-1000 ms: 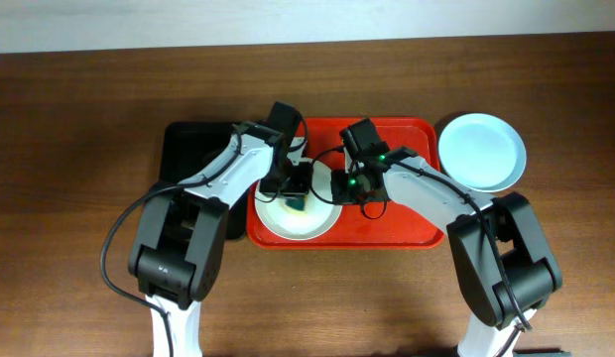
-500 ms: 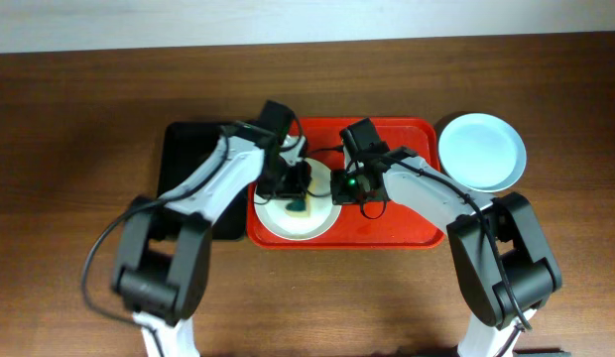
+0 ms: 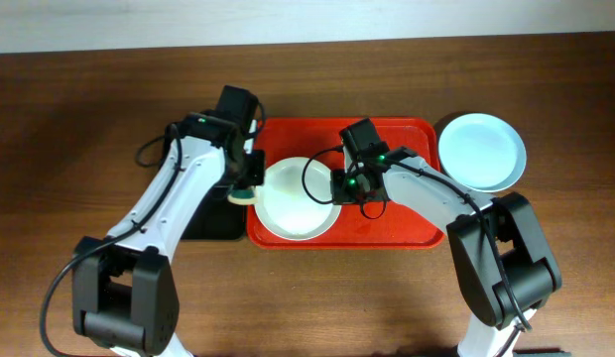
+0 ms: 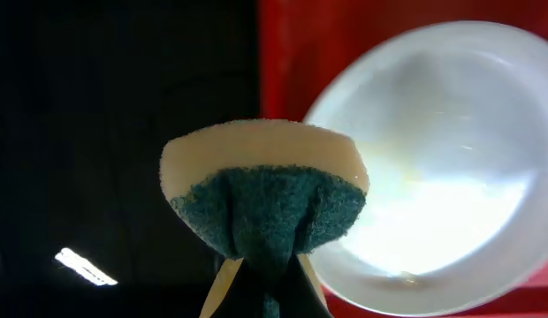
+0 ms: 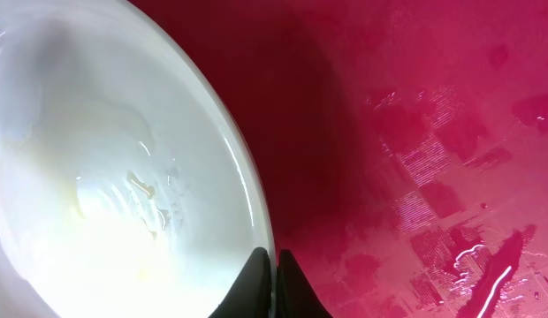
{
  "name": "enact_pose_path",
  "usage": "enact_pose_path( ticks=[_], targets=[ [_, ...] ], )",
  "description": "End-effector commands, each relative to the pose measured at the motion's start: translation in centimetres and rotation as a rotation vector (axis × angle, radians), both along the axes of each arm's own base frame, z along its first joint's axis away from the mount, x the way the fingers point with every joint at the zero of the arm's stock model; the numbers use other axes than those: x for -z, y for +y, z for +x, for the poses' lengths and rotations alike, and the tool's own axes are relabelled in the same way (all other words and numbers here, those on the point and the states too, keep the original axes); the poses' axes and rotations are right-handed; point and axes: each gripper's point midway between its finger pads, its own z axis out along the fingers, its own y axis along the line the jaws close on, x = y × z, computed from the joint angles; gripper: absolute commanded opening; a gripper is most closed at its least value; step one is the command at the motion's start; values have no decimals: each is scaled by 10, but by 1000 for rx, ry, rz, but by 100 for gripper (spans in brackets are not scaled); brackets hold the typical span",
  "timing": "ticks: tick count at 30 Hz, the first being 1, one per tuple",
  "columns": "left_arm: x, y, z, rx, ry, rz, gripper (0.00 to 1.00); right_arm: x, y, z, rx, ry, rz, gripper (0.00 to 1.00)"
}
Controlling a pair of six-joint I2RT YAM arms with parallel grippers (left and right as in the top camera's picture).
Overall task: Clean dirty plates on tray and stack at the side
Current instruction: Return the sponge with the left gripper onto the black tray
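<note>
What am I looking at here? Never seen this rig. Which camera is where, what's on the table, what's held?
These are two robot arms at a wooden table, each ending in a two-finger gripper. The wide picture comes from a fixed camera overhead. The two close-ups come from a camera on each wrist. On the table are a red tray with a pale plate on it, a black tray to its left and a light blue plate to its right. The left gripper is shut on a sponge, yellow with a green scouring face, beside the pale plate. The right gripper is shut on that plate's rim.
</note>
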Motion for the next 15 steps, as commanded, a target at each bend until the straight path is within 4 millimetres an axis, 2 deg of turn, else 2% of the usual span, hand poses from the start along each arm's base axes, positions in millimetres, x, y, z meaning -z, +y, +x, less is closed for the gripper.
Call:
enact_pose_path(
  ticks=[1, 6, 8, 15],
  targets=[
    [-8, 13, 3, 32, -33, 71, 0, 2, 0, -4, -1, 5, -8, 5],
    [-12, 37, 13, -5, -83, 193, 0, 2, -1, -5, -1, 10, -10, 6],
    [-14, 47, 16, -20, -97, 240, 0, 2, -1, -5, -1, 9, -10, 9],
    [-6, 72, 16, -78, -78, 254, 0, 2, -1, -5, -1, 10, -10, 9]
  ],
)
